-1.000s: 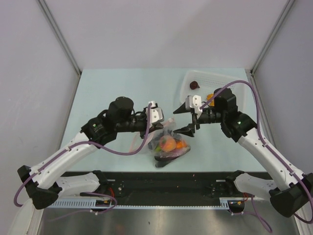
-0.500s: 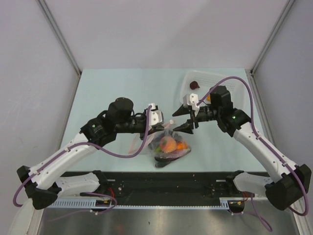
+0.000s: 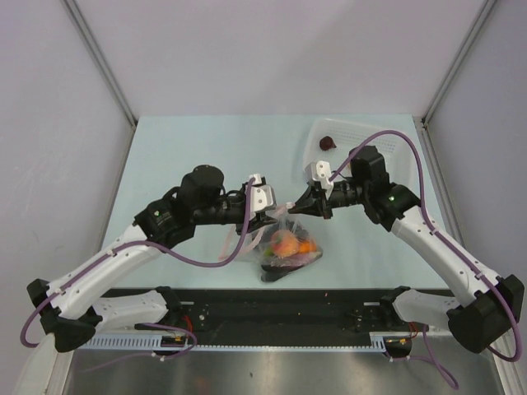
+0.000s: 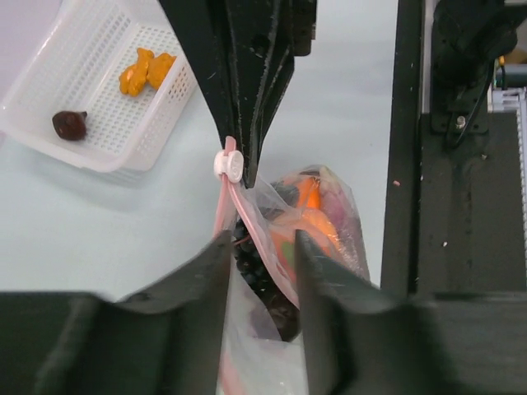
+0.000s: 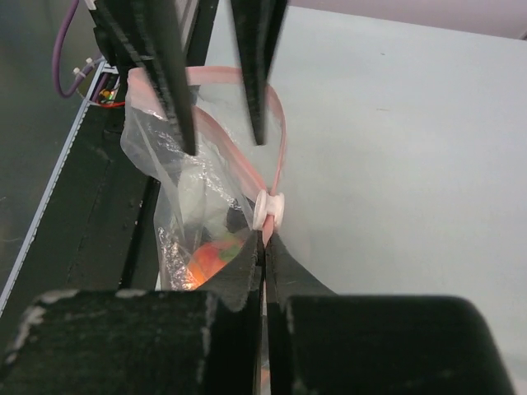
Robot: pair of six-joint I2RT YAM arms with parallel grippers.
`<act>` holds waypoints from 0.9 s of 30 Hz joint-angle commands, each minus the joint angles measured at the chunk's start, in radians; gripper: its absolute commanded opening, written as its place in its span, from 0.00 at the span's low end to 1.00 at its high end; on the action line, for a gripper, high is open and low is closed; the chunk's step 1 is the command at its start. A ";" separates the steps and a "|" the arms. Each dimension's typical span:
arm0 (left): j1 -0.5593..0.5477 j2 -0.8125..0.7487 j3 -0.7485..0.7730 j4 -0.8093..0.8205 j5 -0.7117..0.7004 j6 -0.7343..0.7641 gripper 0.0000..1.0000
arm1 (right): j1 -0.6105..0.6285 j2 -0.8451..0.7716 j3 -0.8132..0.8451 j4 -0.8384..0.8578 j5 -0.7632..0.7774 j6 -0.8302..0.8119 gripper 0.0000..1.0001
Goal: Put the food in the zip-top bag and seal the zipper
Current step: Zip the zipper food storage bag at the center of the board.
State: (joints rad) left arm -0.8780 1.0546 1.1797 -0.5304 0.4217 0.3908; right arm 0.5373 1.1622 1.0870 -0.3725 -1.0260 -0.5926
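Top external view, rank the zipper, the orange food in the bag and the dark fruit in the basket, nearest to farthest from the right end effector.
1. The zipper: pinched in the right end effector.
2. The orange food: inside the zip-top bag, toward the arm bases.
3. The dark fruit: in the white basket, far right of the table.

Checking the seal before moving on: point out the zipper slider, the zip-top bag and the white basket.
zipper slider (image 5: 269, 210), right wrist view, white tab's middle
zip-top bag (image 3: 286, 245), top view, food-filled middle
white basket (image 4: 107, 115), left wrist view, bare mesh floor
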 commanded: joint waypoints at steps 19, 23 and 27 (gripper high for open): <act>-0.064 0.119 0.112 0.125 -0.041 -0.041 0.25 | 0.013 -0.065 0.027 0.040 0.000 0.022 0.00; -0.064 0.116 0.107 0.124 -0.037 -0.043 0.09 | 0.015 -0.075 0.027 0.038 0.004 0.025 0.00; -0.064 0.105 0.092 0.078 -0.044 -0.049 0.03 | -0.003 -0.091 0.027 0.056 0.014 0.053 0.00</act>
State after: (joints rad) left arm -0.9348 1.1782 1.2499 -0.4320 0.3717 0.3584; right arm 0.5457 1.1130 1.0870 -0.3714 -1.0016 -0.5728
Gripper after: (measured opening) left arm 0.079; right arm 0.009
